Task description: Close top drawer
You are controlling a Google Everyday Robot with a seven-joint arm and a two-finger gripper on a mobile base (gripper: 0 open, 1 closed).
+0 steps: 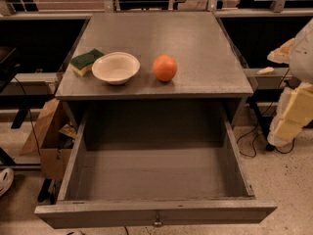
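The top drawer (156,180) is pulled far out of the grey cabinet, and its inside is empty. Its flat front (98,214) runs along the bottom of the camera view, with a small round metal knob (157,223) at centre. My gripper (292,115) shows as cream and yellow parts at the right edge. It sits beside the drawer's right wall, apart from it and well above floor level. The white arm (303,53) rises above it.
On the cabinet top (195,43) lie a green and yellow sponge (86,61), a white bowl (116,67) and an orange (165,67). A cardboard box (46,141) stands left of the cabinet. Cables (252,141) lie on the floor at right.
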